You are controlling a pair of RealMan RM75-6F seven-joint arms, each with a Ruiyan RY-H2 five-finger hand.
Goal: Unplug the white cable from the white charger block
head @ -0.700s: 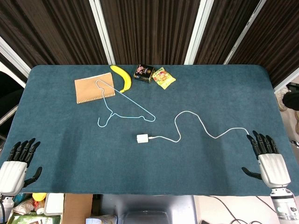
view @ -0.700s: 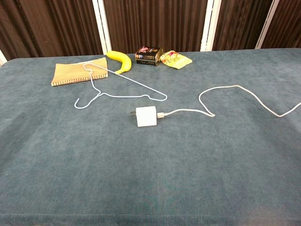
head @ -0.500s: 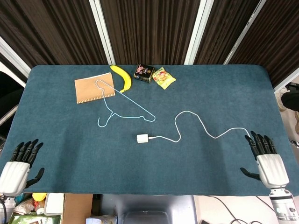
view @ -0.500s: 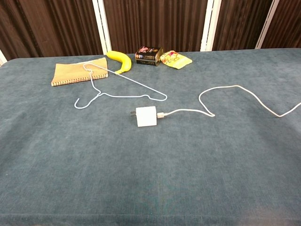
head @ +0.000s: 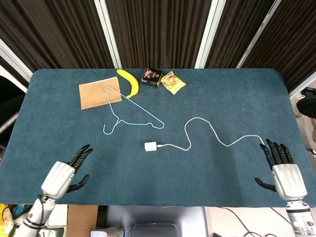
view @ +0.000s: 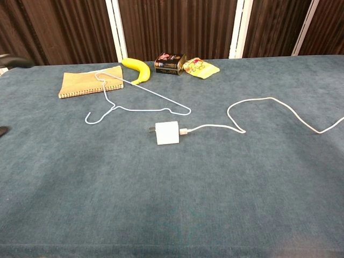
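Head view: The white charger block [head: 150,146] is seen lying near the middle of the blue-green table [head: 237,94], with the white cable [head: 207,129] plugged into its right side and run in loops toward the right edge. The left hand [head: 65,173] is held over the near left part of the table, fingers spread, nothing grasped. The right hand [head: 282,168] is held at the near right edge, fingers spread and empty, just beside the cable's far end. A wire hanger [head: 129,108], brown notebook [head: 94,94], banana [head: 129,81], dark box [head: 152,77] and yellow packet [head: 172,82] are placed toward the far side.

Chest view: The block [view: 166,133] is shown flat on the table [view: 172,204], cable [view: 258,110] attached at its right. Only dark fingertips are glimpsed at the left border; the hands' state cannot be told here.
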